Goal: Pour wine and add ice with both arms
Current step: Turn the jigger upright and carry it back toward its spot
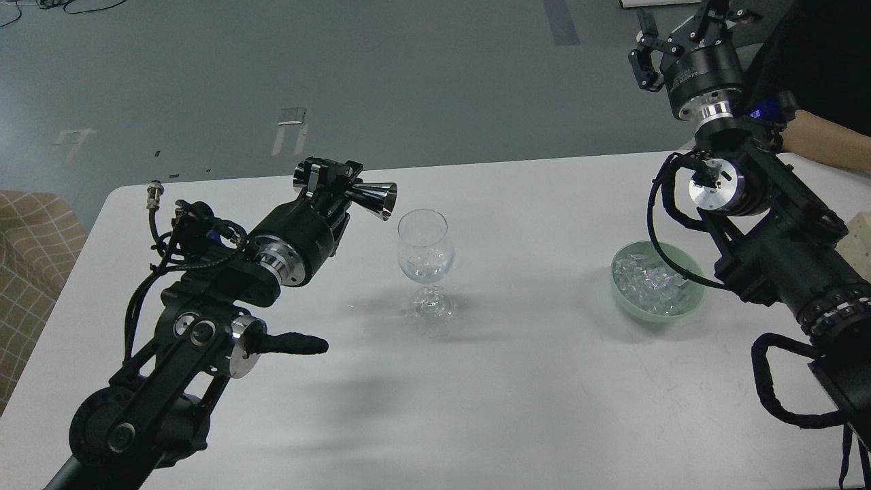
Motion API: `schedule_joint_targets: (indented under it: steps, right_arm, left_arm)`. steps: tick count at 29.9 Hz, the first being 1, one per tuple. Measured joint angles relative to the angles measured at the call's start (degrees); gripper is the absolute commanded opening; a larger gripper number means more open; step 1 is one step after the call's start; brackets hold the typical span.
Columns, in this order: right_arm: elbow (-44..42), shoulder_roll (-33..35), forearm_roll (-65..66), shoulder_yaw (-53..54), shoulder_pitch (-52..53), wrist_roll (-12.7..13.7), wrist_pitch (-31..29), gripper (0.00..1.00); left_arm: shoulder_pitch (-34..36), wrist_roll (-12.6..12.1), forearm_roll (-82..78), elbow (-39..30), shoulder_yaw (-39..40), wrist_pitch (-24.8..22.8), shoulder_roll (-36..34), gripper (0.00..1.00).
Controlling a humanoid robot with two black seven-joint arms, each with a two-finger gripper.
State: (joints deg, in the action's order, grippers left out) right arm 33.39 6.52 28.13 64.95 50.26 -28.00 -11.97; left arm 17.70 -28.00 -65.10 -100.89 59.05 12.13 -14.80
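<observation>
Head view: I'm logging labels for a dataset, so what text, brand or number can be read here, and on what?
None can be read.
Right gripper: small pale print on its black body, too blurred to read.
Left gripper, steel jigger, wine glass, green bowl: no markings seen.

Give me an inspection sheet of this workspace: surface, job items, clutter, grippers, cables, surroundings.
Surface: white table, bare apart from the job's things; arm shadows across it.
Job's things: clear wine glass upright mid-table, some ice in its bowl; wine cannot be made out. Green bowl of ice cubes to the right.
Clutter: pale block at the right edge.
Grippers: left gripper shut on a silver jigger, tipped sideways just left of the glass rim. Right gripper raised, open, empty.
Cables: black corrugated loops on both arms; a loose connector near the left arm.
Surroundings: grey floor with tape marks; a person's forearm right; checked cushion left.
</observation>
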Motion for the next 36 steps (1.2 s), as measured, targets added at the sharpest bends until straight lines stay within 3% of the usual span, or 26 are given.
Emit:
schedule_joint_targets:
  steps: [12,26,36]
  right_arm:
    - [0.0,0.3,0.0,0.0,0.0,0.0,0.0,1.0]
    - [0.0,0.1,0.0,-0.1,0.0,0.0,0.0,1.0]
    - [0.0,-0.1,0.0,-0.1,0.0,0.0,0.0,1.0]
  left_arm:
    - [1.7,0.0,-2.1,0.0,0.8,-0.6,-1.3,0.0]
    - [-6.2,0.0,50.4,3.9,26.3,-1.2,-0.1,0.02]
    - [-13.9,0.2,57.2,17.1,36.7,-13.9,4.4,0.07]
